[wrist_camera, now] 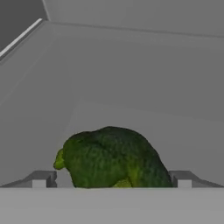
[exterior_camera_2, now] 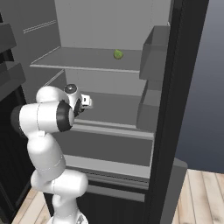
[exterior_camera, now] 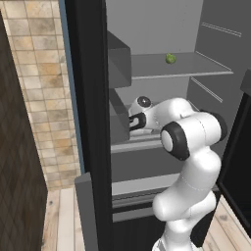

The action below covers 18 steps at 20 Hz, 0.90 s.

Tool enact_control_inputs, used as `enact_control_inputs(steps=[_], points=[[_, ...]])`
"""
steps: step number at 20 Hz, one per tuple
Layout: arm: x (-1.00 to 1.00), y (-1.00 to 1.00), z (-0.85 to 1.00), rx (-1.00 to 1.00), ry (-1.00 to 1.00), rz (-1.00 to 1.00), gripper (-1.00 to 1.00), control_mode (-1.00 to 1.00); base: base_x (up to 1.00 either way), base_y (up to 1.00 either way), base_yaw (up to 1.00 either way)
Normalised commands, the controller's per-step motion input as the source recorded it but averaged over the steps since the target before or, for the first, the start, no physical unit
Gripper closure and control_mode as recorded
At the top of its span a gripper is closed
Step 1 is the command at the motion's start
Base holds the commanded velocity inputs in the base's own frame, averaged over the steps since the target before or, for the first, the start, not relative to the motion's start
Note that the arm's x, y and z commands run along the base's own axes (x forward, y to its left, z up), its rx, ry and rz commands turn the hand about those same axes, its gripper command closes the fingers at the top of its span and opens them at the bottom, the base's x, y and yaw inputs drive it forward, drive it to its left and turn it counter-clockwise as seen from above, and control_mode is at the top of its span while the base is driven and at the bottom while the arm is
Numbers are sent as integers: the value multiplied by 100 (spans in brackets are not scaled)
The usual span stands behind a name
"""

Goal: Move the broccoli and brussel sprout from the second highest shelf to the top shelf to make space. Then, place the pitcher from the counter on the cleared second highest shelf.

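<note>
Broccoli [wrist_camera: 113,157] sitting on second highest shelf [exterior_camera_2: 118,127], framed between spread gripper [wrist_camera: 111,179] fingertips, nothing clamped. Brussel sprout [exterior_camera: 170,58] up on top shelf [exterior_camera: 162,73] above broccoli. Best advance slightly, centre on floret, close gently, lift clear before raising.

Tan tiled wall [exterior_camera: 41,83] at left, pale wooden floor [exterior_camera_2: 201,197], grey door bins [exterior_camera_2: 154,57] — on the black fridge door [exterior_camera_2: 177,109]
</note>
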Motion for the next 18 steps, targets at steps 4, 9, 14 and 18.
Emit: enact_control_inputs(steps=[4,9,14,18], points=[[37,2,-22,0,0,0,-100,-100,0,0,0],[9,9,-50,0,4,0,-100,-100,0,0,0],[-17,24,-73,-3,11,0,-100,-100,0,0,0],[-37,26,-74,-5,9,0,-100,-100,0,0,0]])
